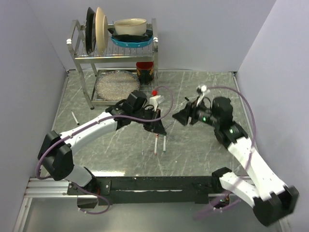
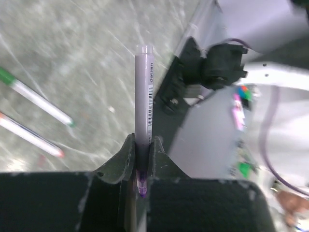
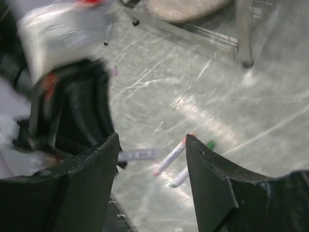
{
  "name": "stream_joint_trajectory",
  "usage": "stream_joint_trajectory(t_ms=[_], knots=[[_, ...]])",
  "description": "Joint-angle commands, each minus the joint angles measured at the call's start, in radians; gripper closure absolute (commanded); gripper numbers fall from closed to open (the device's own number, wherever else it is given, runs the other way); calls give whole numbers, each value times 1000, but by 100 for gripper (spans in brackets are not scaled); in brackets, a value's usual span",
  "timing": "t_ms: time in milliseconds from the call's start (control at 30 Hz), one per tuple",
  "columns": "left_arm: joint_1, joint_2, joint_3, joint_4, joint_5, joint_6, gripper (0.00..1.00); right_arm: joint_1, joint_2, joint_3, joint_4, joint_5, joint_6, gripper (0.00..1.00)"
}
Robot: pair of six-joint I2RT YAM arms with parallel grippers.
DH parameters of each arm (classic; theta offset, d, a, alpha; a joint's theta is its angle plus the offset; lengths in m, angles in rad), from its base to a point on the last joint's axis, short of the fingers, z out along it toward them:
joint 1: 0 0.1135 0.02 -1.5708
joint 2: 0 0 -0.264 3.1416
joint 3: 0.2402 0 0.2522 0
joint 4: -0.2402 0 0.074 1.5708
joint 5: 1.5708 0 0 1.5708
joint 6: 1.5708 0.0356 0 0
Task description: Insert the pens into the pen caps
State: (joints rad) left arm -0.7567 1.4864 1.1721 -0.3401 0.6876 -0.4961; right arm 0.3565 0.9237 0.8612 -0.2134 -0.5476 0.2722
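My left gripper (image 2: 143, 145) is shut on a pen (image 2: 144, 96) with a whitish barrel. The pen's dark purple end sits between the jaws and the rest points away from them. Two more pens lie side by side on the table, one with green ends (image 2: 36, 100) and one with red ends (image 2: 30, 136); they also show as the pair of pens (image 1: 161, 144) in front of the left gripper (image 1: 155, 124). My right gripper (image 3: 152, 140) is open and holds nothing. It hovers just right of the held pen (image 3: 137, 154). The pen caps are not in view as separate pieces.
A metal dish rack (image 1: 113, 53) with plates and bowls stands at the back, a red and black cup (image 1: 145, 71) on its lower shelf. A slim whitish stick (image 1: 75, 117) lies at the far left. The right arm's gripper (image 2: 212, 67) hangs close ahead of the left one.
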Motion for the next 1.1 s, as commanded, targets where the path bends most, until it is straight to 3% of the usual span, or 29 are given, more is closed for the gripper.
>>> stream_joint_trajectory(t_ms=[0,67,300,467,733,1067], knots=[[8,-107,56,-63,110,-108,99,148,-189,-108,78,179,-431,34],[17,-124,67,-73,122,-174,99,194,-262,-157,101,176,-583,35],[19,-179,109,-82,199,-318,99,285,-352,-185,172,230,-841,37],[19,-196,101,-79,242,-384,99,406,-335,-140,128,403,-1011,37],[17,-178,93,-79,253,-444,99,637,-296,-125,140,641,-1143,38],[19,-143,103,-129,260,-458,99,795,-237,-123,193,798,-1240,43]])
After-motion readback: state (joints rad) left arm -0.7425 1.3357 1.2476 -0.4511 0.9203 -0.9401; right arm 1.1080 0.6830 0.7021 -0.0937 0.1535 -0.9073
